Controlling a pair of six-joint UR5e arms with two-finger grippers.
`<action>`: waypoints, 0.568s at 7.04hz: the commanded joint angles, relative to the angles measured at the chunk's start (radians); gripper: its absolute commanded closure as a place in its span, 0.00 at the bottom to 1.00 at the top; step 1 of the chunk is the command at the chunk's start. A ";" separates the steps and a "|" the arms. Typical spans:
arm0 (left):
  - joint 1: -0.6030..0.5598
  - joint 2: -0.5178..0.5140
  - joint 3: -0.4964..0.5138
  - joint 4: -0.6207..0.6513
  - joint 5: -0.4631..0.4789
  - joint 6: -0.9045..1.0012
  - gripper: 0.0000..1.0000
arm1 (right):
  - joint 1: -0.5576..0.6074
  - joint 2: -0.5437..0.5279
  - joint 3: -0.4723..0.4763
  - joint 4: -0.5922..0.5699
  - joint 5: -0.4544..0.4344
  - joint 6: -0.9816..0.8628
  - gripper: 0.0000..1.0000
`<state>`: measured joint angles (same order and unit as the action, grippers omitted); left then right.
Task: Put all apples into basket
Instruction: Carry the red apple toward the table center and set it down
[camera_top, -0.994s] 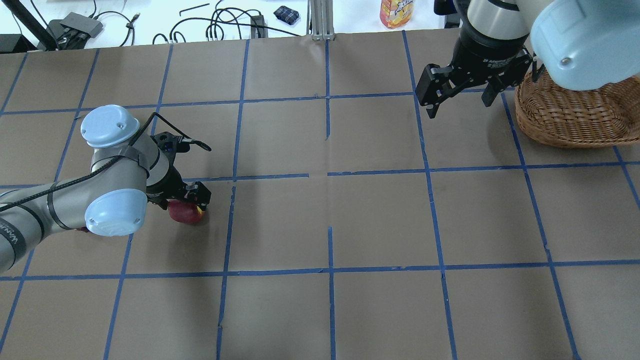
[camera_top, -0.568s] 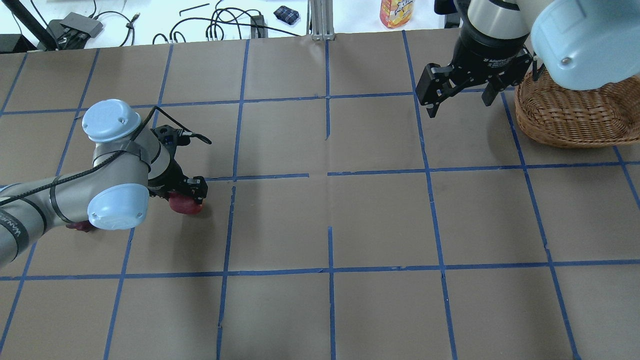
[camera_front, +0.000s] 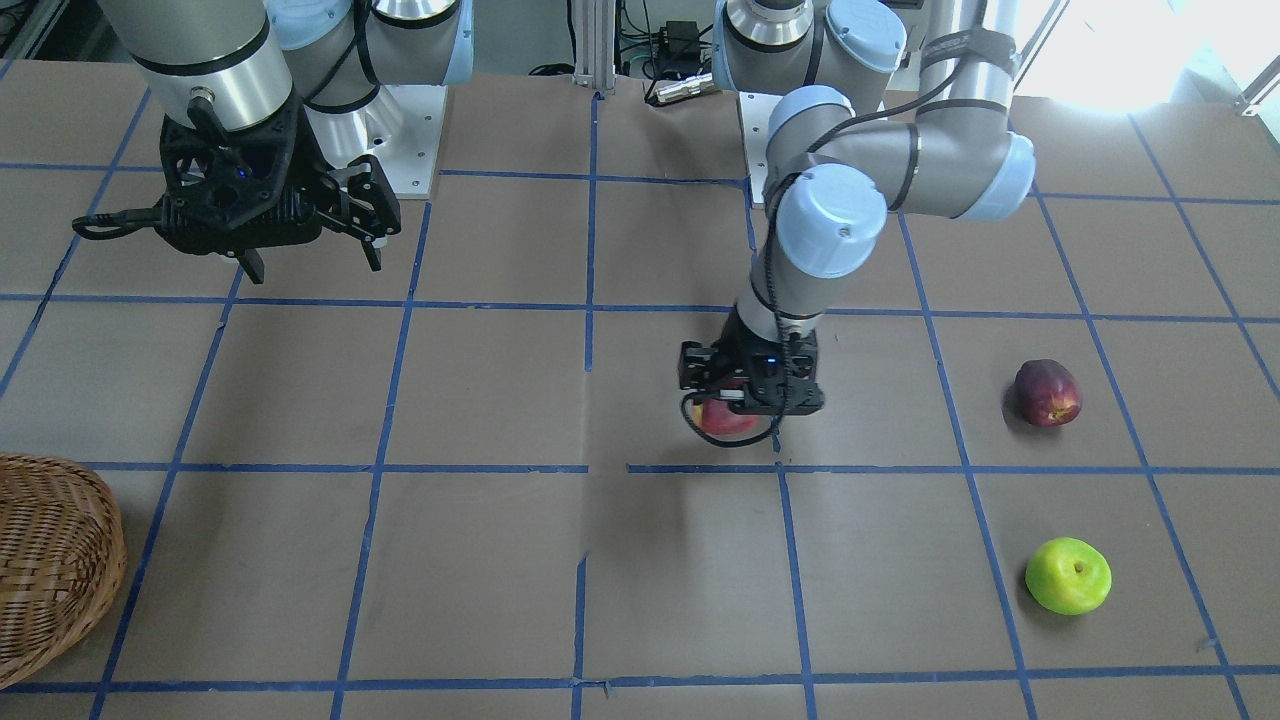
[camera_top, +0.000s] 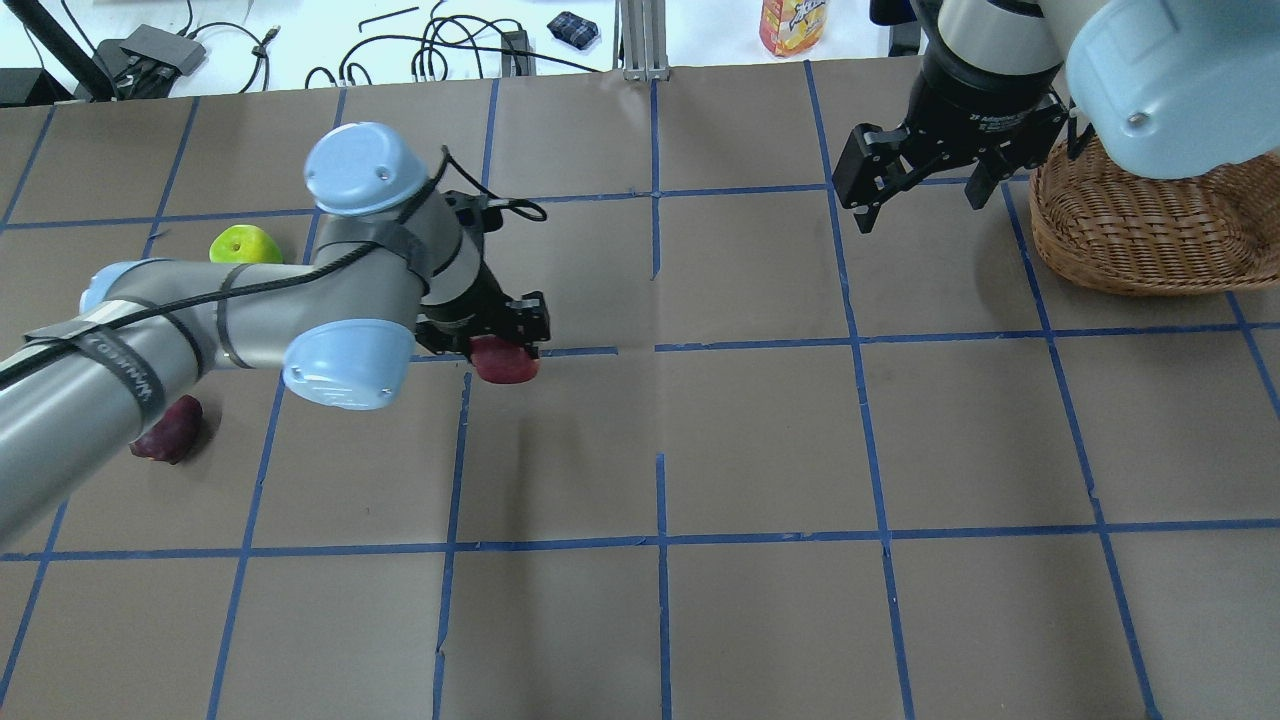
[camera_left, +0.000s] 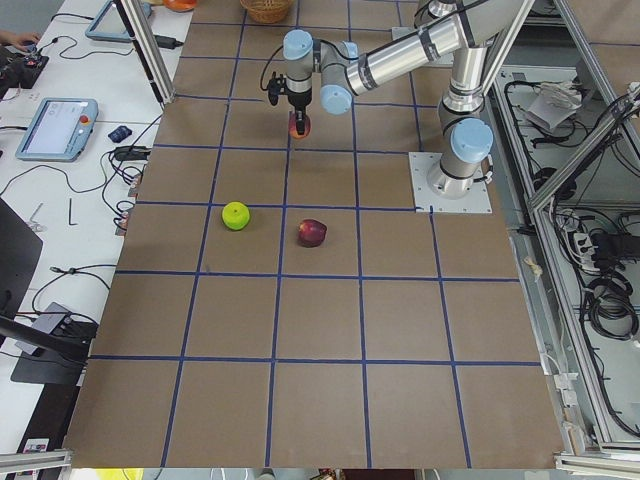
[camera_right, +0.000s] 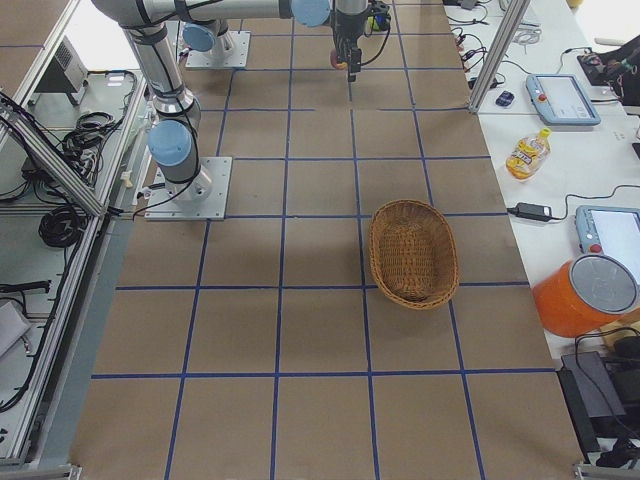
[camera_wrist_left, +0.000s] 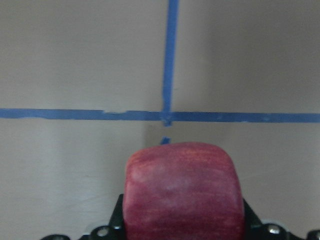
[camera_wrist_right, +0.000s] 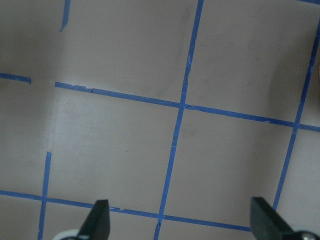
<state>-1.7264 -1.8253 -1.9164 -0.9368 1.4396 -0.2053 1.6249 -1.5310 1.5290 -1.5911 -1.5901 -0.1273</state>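
Observation:
My left gripper (camera_top: 507, 345) is shut on the red apple (camera_top: 505, 362) and holds it above the table near the middle; the apple fills the left wrist view (camera_wrist_left: 182, 195) and also shows in the front view (camera_front: 728, 415). The dark purplish-red apple (camera_top: 168, 432) and the yellow-green apple (camera_top: 245, 244) lie on the table at the left. The wicker basket (camera_top: 1140, 225) stands at the far right. My right gripper (camera_top: 920, 213) hangs open and empty just left of the basket, above bare table (camera_wrist_right: 182, 220).
The table is brown paper with a blue tape grid. A yellow bottle (camera_top: 793, 25), cables and small devices lie on the white bench beyond the far edge. The right arm's large elbow joint (camera_top: 1165, 85) overhangs the basket's back.
My left arm has lifted the red apple and carried it right and away from me, uncovering the green and dark apples. The right gripper has barely moved.

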 joint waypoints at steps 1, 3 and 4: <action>-0.102 -0.109 0.034 0.124 -0.134 -0.095 1.00 | 0.001 0.000 -0.001 -0.012 0.002 0.017 0.00; -0.212 -0.172 0.081 0.189 -0.125 -0.101 1.00 | 0.003 0.003 -0.027 -0.033 0.001 0.015 0.00; -0.216 -0.202 0.106 0.191 -0.134 -0.111 0.01 | 0.003 0.026 -0.041 -0.032 -0.010 0.015 0.00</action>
<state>-1.9149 -1.9894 -1.8436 -0.7665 1.3126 -0.3036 1.6270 -1.5213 1.5068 -1.6200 -1.5912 -0.1122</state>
